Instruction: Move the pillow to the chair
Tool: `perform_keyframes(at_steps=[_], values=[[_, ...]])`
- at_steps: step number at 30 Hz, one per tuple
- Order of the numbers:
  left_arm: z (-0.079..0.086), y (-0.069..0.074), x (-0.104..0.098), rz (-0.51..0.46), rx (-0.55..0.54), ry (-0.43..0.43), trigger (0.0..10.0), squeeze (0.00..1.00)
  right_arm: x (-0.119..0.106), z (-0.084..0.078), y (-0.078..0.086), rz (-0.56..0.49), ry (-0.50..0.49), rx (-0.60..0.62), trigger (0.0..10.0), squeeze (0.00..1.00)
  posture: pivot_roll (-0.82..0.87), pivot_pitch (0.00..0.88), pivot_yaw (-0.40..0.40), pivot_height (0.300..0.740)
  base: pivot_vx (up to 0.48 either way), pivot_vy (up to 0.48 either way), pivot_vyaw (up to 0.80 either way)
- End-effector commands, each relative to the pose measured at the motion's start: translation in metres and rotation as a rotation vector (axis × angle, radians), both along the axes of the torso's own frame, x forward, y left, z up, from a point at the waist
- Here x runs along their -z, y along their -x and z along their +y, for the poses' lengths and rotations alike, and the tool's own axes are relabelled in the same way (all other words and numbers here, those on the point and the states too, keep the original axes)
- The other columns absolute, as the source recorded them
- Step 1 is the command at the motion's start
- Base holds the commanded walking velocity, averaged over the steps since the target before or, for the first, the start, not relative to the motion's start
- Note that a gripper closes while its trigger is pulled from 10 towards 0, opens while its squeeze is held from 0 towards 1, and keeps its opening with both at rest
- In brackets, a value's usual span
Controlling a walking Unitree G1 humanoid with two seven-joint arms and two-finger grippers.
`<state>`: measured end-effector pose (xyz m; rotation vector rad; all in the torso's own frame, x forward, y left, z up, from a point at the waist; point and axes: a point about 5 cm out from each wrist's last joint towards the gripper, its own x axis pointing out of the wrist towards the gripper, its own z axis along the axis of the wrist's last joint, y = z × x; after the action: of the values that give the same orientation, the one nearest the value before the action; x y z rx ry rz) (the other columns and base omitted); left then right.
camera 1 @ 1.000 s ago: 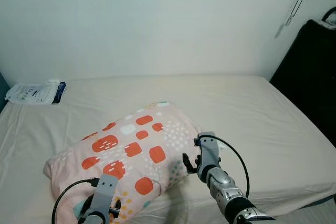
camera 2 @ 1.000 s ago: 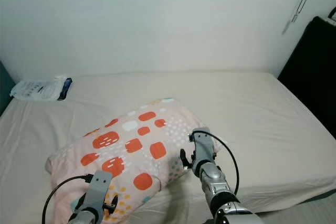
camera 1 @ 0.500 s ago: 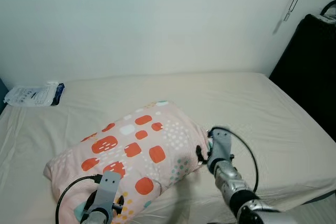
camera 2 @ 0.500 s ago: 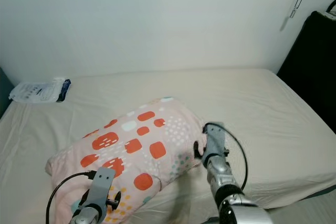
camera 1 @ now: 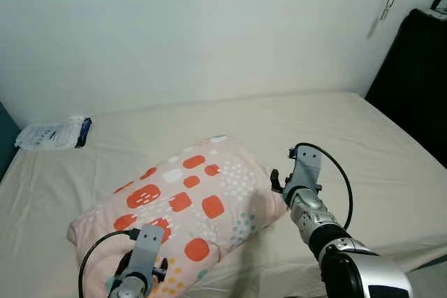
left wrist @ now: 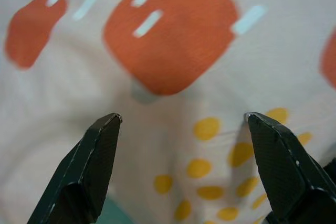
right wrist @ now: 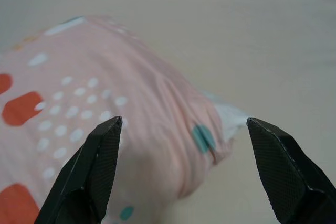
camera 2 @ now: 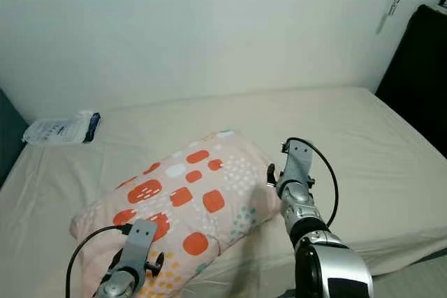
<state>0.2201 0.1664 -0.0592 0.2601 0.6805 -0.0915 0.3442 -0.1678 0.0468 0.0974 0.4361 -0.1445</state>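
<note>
The pillow (camera 1: 190, 214) is lying on the bed (camera 1: 363, 151), its long axis spanning from left gripper (left wrist: 181, 121) to right gripper (right wrist: 181, 124), both standing apart, the left nearer.

So there's a bed (camera 1: 363, 144) with a plain cream sheet, pushed up against a white wall (camera 1: 209, 26). A white plastic packet (camera 1: 54, 133) sits near the bed's far left corner. Something dark and black (camera 1: 415, 88) stands off to the right.
</note>
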Motion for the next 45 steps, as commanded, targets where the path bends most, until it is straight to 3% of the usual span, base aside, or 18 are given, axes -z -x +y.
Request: perform_keyframes(at_steps=[1,5,6,11,18,19,25,26,31,37,39,45], values=[[0.003,0.0,0.0,-0.001,0.026,-0.017,10.0,0.0,0.01,0.003,0.009,-0.013,0.025,-0.039,10.0,0.0,-0.01,0.0,-0.044,0.74,0.0,0.0,0.0],[0.004,0.001,-0.001,-0.015,0.033,-0.018,10.0,0.0,0.015,0.004,0.017,-0.049,0.026,-0.041,10.0,0.0,0.0,0.0,-0.039,0.74,0.0,0.0,0.0],[0.005,0.004,-0.001,-0.03,0.041,-0.014,10.0,0.0,0.019,0.011,0.024,-0.077,0.026,-0.068,10.0,0.0,0.0,0.0,-0.016,0.74,0.0,0.0,0.0],[0.006,0.005,-0.002,-0.049,0.063,-0.006,10.0,0.0,0.029,0.022,0.032,-0.03,0.022,-0.146,10.0,0.0,0.0,0.0,0.0,0.74,0.0,0.0,0.0],[0.01,-0.009,-0.013,-0.117,0.031,0.007,10.0,0.0,0.039,0.029,0.043,-0.013,0.132,-0.308,10.0,0.0,0.02,0.0,-0.016,0.74,0.0,0.0,0.0],[0.009,-0.014,-0.017,-0.135,0.02,0.01,10.0,0.0,0.04,0.027,0.043,-0.013,0.176,-0.324,10.0,0.0,0.02,0.0,-0.034,0.74,0.0,0.0,0.0],[0.002,-0.03,-0.028,-0.181,0.06,-0.001,10.0,0.0,0.037,0.012,0.041,-0.025,0.183,-0.29,10.0,0.0,0.03,0.0,-0.045,0.74,0.0,0.0,0.0],[-0.005,-0.036,-0.031,-0.191,0.086,0.014,10.0,0.0,0.033,0.003,0.038,-0.022,0.174,-0.277,10.0,0.0,0.0,0.0,0.01,0.74,0.0,0.0,0.0],[-0.028,-0.04,-0.032,-0.165,0.178,0.03,10.0,0.0,0.03,-0.025,0.035,0.018,0.245,-0.247,10.0,0.0,-0.01,0.0,0.015,0.74,0.0,0.0,0.0],[-0.034,-0.041,-0.033,-0.164,0.217,0.026,10.0,0.0,0.028,-0.034,0.034,0.023,0.284,-0.211,10.0,0.0,-0.03,0.0,0.014,0.74,0.0,0.0,0.0],[-0.033,-0.043,-0.036,-0.186,0.202,0.029,10.0,0.0,0.027,-0.04,0.036,0.028,0.329,-0.206,10.0,0.0,0.03,0.0,-0.016,0.74,0.0,0.0,0.0],[-0.021,-0.04,-0.04,-0.225,0.181,0.04,10.0,0.0,0.035,-0.031,0.041,0.051,0.34,-0.271,10.0,0.0,0.02,0.0,-0.008,0.74,0.0,0.0,0.0]])
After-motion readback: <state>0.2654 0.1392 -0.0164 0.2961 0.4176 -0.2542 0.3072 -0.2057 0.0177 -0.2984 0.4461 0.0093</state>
